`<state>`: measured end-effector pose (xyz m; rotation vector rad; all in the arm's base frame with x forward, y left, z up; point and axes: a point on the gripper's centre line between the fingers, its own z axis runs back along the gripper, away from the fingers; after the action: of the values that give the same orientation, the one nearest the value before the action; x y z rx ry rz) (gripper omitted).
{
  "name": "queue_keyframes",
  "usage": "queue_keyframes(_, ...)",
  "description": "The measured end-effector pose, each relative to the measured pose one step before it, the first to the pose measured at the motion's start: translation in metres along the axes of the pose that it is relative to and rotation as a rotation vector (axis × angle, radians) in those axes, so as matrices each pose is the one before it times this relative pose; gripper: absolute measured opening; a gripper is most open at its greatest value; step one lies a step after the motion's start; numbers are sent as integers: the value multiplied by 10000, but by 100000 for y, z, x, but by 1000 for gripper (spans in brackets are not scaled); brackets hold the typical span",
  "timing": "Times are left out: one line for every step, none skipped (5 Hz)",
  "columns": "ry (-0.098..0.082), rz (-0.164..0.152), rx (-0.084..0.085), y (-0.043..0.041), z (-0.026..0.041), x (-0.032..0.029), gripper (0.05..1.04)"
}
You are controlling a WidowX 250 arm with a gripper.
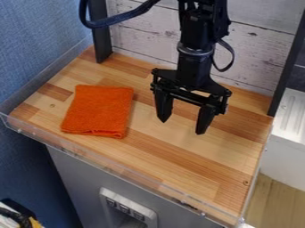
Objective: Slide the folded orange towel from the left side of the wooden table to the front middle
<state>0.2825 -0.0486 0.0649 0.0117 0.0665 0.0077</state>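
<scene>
The black gripper (182,127) hangs over the middle-right part of the wooden work surface (196,167), pointing down. Its two fingers stand well apart, with nothing between them. To its left, an orange cloth (99,111) lies folded into a rough square, flat on the wood. The gripper and the cloth do not touch; a strip of bare wood lies between them.
A low transparent rim (107,165) runs along the front edge. Behind the arm stands a whitewashed plank wall (146,33) between two dark posts, the left one (100,40) near the back left corner. A white unit (289,151) stands at the right.
</scene>
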Motion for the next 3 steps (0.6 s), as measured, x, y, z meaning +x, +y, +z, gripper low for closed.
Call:
queue_keyframes(83, 175, -38, 1519, -747, -291, 998)
queue_keyframes(-111, 405, -138, 2279, -408, -229, 998)
queue_keyframes(-325, 505, -125, 2919, 406, 18, 998)
